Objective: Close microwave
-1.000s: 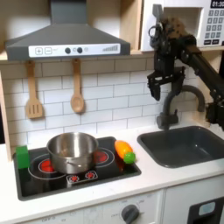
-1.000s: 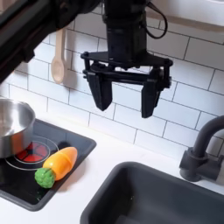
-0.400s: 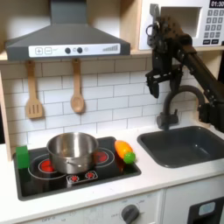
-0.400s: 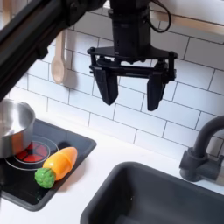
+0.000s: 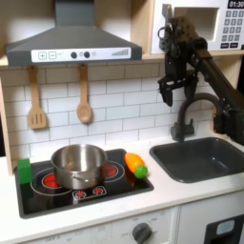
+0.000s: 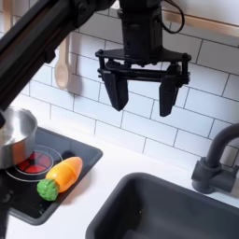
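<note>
The white microwave (image 5: 225, 29) sits at the top right of the first exterior view, its black keypad panel facing out. Its door (image 5: 167, 26) shows as the white front around the window, partly hidden by my arm, and it is shut. My gripper (image 5: 175, 91) hangs just below the microwave, in front of the tiled wall, pointing down. In the second exterior view my gripper (image 6: 142, 91) is open, its black fingers (image 6: 119, 91) spread wide with nothing between them.
In both exterior views a steel pot (image 5: 78, 164) (image 6: 9, 135) stands on the stove, with an orange toy vegetable (image 5: 136, 165) (image 6: 58, 175) beside it. A sink (image 5: 205, 157) (image 6: 168, 210) and faucet (image 5: 195, 105) (image 6: 219, 159) lie below my gripper. The grey range hood (image 5: 71, 43) and wooden utensils (image 5: 84, 95) hang left.
My gripper has moved a little at the same height and stays open. Nothing else has moved.
</note>
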Controlling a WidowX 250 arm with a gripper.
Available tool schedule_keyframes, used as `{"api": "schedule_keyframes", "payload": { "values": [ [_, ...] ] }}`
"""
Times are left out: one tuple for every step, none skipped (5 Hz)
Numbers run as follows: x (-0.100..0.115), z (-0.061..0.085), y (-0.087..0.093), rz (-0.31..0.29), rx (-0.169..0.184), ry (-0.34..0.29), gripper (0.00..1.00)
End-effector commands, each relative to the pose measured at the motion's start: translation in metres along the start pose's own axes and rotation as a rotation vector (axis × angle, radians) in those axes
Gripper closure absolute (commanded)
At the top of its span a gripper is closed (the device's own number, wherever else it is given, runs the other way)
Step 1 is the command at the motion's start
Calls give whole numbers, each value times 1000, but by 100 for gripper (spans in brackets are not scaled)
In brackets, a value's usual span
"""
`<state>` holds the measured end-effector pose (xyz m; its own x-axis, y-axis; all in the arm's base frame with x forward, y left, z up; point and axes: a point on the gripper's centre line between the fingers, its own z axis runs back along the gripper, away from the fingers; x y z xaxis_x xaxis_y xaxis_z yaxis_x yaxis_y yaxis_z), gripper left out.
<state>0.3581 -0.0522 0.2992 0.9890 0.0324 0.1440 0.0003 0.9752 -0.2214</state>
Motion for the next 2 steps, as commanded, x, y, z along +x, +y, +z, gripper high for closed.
{"api": "schedule_keyframes", "payload": {
  "values": [
    [-7,0,0,11,11,0,0],
    [-1,-8,3,16,7,18,0]
  ]
}}
